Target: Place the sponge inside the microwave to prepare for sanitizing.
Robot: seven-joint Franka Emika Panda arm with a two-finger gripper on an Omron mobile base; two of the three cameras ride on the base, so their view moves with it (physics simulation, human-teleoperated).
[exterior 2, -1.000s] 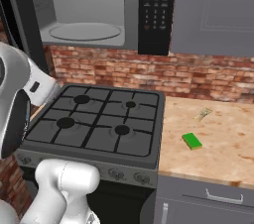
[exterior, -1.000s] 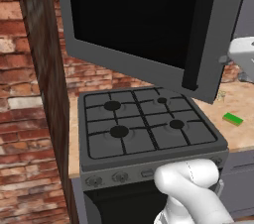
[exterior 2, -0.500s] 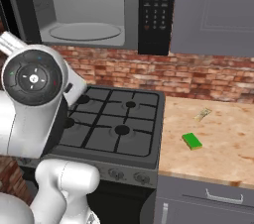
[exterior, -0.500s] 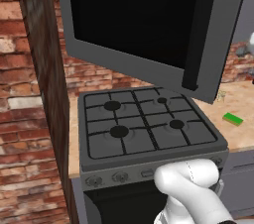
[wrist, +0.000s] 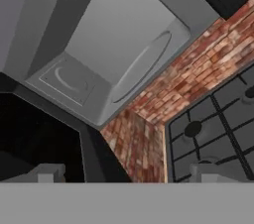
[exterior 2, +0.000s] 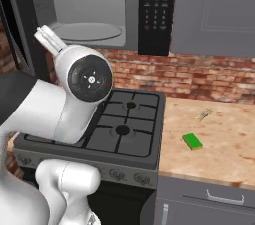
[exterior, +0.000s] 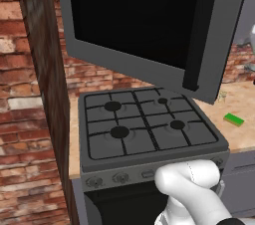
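Sponge on the worktop, microwave door open

Sponge (exterior 2: 192,142) lies flat, green side up, on the pale speckled worktop (exterior 2: 224,149) to the right of the black gas stove (exterior 2: 122,129), apart from the stove's edge; in the left base view it shows as a small green block (exterior: 233,119) on the worktop past the stove's right side. Nothing touches it. A tiny pale object (exterior 2: 202,115) lies on the worktop farther back, near the brick wall (exterior 2: 209,77).

Above the stove hangs the microwave (exterior 2: 99,10) with its dark glass door (exterior: 144,25) swung wide open, its light grey interior and round turntable (exterior 2: 87,31) bare, and the black keypad panel (exterior 2: 157,12) at its right side.

The arm's big white joint (exterior 2: 82,77) stands over the left of the stove. The hand view looks tilted into the open microwave and across the stove's burners; two grey stubs show at its bottom edge, but how far the jaws are open I cannot tell.
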